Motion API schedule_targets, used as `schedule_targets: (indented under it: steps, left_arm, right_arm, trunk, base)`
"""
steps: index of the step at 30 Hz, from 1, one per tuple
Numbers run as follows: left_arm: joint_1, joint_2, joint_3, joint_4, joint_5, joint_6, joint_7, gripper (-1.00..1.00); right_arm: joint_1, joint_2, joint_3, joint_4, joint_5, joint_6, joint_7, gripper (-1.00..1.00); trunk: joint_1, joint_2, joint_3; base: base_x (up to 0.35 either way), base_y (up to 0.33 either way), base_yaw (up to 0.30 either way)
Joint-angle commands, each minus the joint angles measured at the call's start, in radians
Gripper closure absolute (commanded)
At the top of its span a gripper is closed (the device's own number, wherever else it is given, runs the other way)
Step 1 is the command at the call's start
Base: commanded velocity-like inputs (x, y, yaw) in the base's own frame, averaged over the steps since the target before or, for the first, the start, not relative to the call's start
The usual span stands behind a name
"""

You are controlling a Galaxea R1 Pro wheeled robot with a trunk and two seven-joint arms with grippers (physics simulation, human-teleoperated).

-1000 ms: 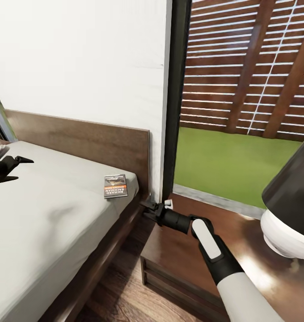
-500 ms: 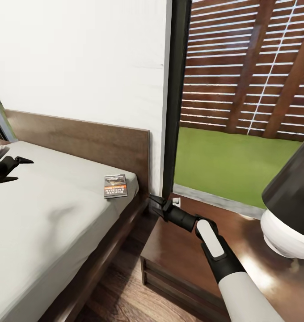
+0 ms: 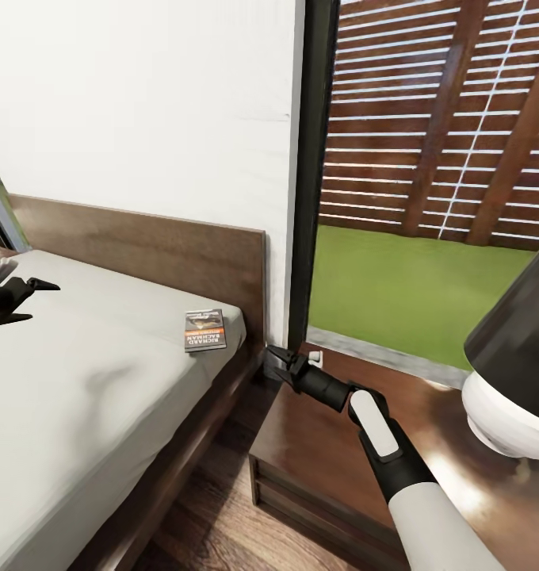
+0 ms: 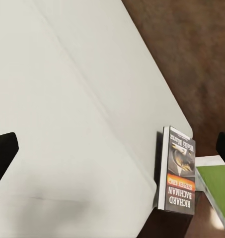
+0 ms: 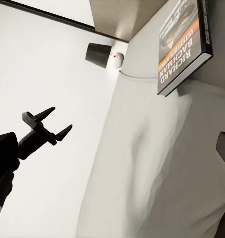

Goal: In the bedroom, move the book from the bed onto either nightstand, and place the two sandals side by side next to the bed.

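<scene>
1. Book [image 3: 205, 330] lies flat on the bed [image 3: 79, 381], at the mattress corner by the headboard [image 3: 150, 250], roughly 10 o'clock from the right end effector [image 3: 278, 359]. Not yet picked up.
2. Right end effector: jaws apart, nothing held. It hovers over the gap btwn bed and nightstand [image 3: 317, 452], just beside the bed frame corner.
3. Change: vs. a second ago the right arm has swung its tip up and toward 12 o'clock, away from the bed rail; in the last half-sec it barely moved. Book hasn't shifted; camera steady.
4. Left end effector [image 3: 33, 300] sits over the mattress at approx 9 o'clock, well apart from the book, fingers spread, empty, same spot as before.
5. Meaning: looks like the right arm is lining up for the reach, w/ the book near but at an awkward angle. Nightstand top has bare space beside the lamp [image 3: 511, 373] for the drop.
6. Sandals: no step on them judged started.
</scene>
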State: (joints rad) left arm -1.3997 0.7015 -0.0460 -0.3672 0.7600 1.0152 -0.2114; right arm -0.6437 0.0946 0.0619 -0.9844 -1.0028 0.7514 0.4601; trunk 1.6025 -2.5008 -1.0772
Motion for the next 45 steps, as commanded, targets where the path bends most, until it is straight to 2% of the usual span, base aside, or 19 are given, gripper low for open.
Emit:
schedule_targets:
  steps: [1,45]
  left_arm:
    - [-0.001,0.001,-0.005,0.000,-0.006,0.000,-0.010,-1.00]
    - [-0.001,0.009,-0.012,-0.001,-0.009,-0.001,-0.008,-1.00]
  right_arm:
    - [-0.001,0.001,0.000,0.001,0.000,0.004,0.001,-1.00]
    - [-0.001,0.001,0.009,0.036,0.001,0.007,-0.012,-1.00]
  trunk:
    - [0.000,0.000,-0.001]
    - [0.000,0.000,-0.001]
  base:
    - [0.000,0.000,0.000]
    - [0.000,0.009,0.000]
